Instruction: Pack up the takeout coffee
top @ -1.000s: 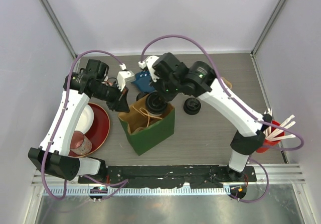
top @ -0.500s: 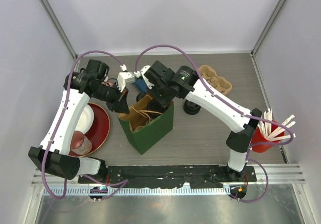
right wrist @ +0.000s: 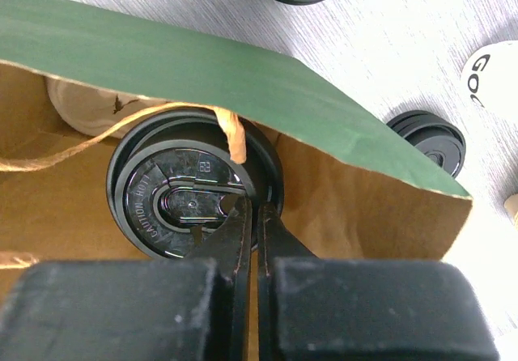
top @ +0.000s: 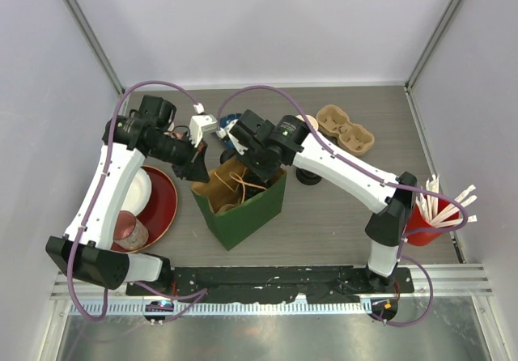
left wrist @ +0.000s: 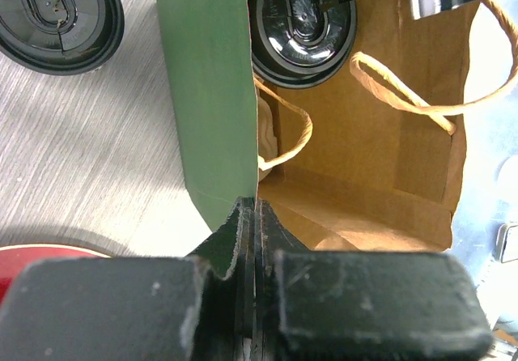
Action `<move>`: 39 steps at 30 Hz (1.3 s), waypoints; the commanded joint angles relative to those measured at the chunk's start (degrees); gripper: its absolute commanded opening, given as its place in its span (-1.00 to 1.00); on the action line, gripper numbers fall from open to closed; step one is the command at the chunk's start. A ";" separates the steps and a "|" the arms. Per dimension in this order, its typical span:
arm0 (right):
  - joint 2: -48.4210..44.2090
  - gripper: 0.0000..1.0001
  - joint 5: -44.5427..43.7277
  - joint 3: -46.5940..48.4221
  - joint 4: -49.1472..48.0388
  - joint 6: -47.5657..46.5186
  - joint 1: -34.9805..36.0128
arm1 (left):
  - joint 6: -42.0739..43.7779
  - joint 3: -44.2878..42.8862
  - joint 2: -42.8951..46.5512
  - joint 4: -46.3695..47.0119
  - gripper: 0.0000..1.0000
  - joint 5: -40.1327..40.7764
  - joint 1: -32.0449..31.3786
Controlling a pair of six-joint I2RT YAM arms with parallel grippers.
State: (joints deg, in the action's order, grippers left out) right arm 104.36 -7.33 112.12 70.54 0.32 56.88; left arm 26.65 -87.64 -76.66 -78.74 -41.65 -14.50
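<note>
While left claw [left wrist: 255, 209] pinches bag [left wrist: 209, 94] rim — right claw [right wrist: 251, 209], angled down inside, grips coffee cup [right wrist: 166, 199] lid.

bag [top: 252, 212] green outside, brown inside | cup lid [right wrist: 180, 193] black | plate [top: 167, 203] red

We see the bag [top: 243, 207] as matt paper, green outside and raw brown kraft within, with twisted paper-cord handles [right wrist: 235, 138]. Inside it the takeout coffee [right wrist: 190, 195] wears a glossy black plastic lid with moulded lettering. Beside the bag the bench [top: 340, 215] looks like brushed grey laminate.
</note>
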 commanded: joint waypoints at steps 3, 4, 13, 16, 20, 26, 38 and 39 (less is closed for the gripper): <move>-0.82 -0.99 -0.84 -4.79 -3.48 -0.93 0.69 | -0.64 -2.80 -0.59 -10.29 -1.00 -2.65 -0.26; -0.82 -0.98 -0.58 -5.50 -4.18 -0.93 0.69 | -0.64 -2.80 -0.59 -10.29 -1.00 -2.65 -0.26; 0.41 -0.98 2.06 -9.37 -8.75 -0.84 0.77 | -0.29 -2.63 -0.68 -10.47 -1.00 -3.00 -0.26; 0.50 -0.98 2.15 -10.60 -9.89 -0.58 0.69 | -0.11 -2.54 -0.59 -10.47 -1.00 -2.91 -0.35; 0.15 -0.98 2.50 -12.79 -11.92 -0.49 0.60 | -0.02 -2.63 -0.59 -10.38 -1.00 -3.09 -0.35; -0.47 -0.98 2.15 -16.14 -14.38 -0.49 0.60 | 0.15 -2.89 -0.94 -10.56 -1.00 -3.18 -0.35; -1.35 -0.98 1.27 -19.92 -17.72 -0.49 0.68 | 0.59 -2.89 -0.77 -10.91 -1.00 -2.91 -0.35; -1.44 -0.99 1.18 -20.18 -17.72 0.64 0.60 | 0.68 -2.89 -0.68 -10.91 -1.00 -2.74 -0.35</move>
State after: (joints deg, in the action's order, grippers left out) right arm 102.52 -7.44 94.59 54.59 -0.58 57.19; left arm 26.22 -88.38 -77.87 -78.50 -42.19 -14.61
